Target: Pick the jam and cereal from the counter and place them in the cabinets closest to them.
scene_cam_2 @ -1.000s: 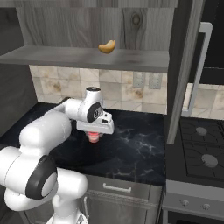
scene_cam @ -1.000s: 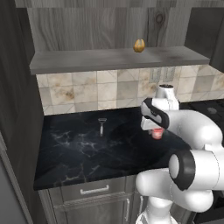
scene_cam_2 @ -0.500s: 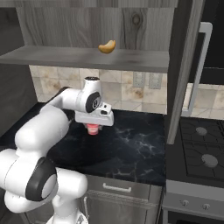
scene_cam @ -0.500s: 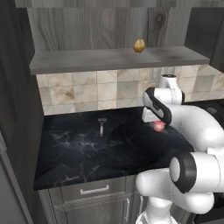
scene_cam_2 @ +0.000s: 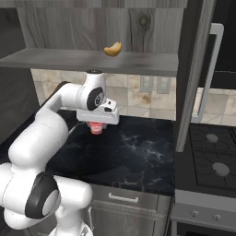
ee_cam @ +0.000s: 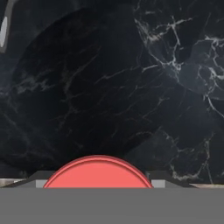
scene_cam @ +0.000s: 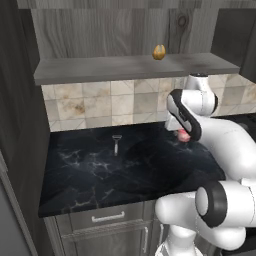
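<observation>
We hold the jam (scene_cam_2: 96, 128) pinched in the end effector (scene_cam_2: 97, 126), lifted above the desk (scene_cam_2: 133, 156). The cabinet shelf (scene_cam_2: 87, 60) waits at 12 o'clock. We judge placing the jam, and all cereal work, is left.

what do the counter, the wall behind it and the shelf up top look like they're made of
Counter: glossy black marble look, thin pale veins. Wall: beige stone-look tiles with visible grout lines. Shelf: matte grey wood, faint grain, a knot in the back panel. All rendered, so likely textures.
</observation>
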You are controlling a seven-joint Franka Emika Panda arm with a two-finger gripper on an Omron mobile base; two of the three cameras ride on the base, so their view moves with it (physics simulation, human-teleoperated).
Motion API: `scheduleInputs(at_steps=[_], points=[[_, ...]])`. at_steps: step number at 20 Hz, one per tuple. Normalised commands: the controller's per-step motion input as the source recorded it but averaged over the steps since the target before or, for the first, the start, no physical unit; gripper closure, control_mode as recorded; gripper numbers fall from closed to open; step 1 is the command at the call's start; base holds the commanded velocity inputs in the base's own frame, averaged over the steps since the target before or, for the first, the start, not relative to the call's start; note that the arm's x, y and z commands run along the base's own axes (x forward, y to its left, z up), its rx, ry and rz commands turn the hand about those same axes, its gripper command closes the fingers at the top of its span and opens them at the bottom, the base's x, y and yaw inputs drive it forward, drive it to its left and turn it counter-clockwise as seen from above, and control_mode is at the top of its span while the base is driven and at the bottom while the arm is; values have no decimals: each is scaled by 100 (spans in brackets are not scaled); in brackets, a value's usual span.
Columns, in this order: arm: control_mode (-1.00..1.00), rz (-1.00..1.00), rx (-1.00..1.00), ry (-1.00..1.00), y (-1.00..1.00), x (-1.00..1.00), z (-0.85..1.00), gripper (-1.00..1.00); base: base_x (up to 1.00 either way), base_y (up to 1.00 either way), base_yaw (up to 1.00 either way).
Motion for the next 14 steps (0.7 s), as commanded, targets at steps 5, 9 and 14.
scheduleInputs(at_steps=[5, 9, 14], points=[[-100, 0, 0, -7, 0, -12, 46, 100, 0, 0, 0], [-100, 0, 0, -7, 1, -16, 46, 100, 0, 0, 0], [-100, 0, 0, -6, 3, -13, 48, 100, 0, 0, 0]])
